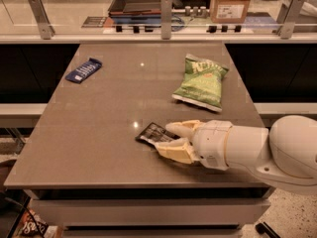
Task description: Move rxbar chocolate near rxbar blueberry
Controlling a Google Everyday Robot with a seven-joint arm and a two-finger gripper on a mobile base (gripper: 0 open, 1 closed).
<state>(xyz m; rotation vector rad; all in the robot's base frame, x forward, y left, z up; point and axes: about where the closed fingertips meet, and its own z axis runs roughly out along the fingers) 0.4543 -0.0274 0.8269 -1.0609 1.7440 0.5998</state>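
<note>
The rxbar chocolate point(151, 132), a flat black wrapper with pale print, lies on the brown table point(99, 123) near the front middle. My gripper point(164, 138) reaches in from the right, low on the table, with its cream fingers point(184, 128) closed against the two sides of the bar's right end. That end is hidden between them. The rxbar blueberry point(83, 70), a dark blue wrapper with white print, lies flat at the table's far left, well away from the black bar.
A green chip bag point(202, 81) lies at the back right of the table. A rail with metal posts point(167, 10) runs behind the far edge, with a cardboard box point(232, 2) beyond it. The table's front edge point(133, 187) is close below the gripper.
</note>
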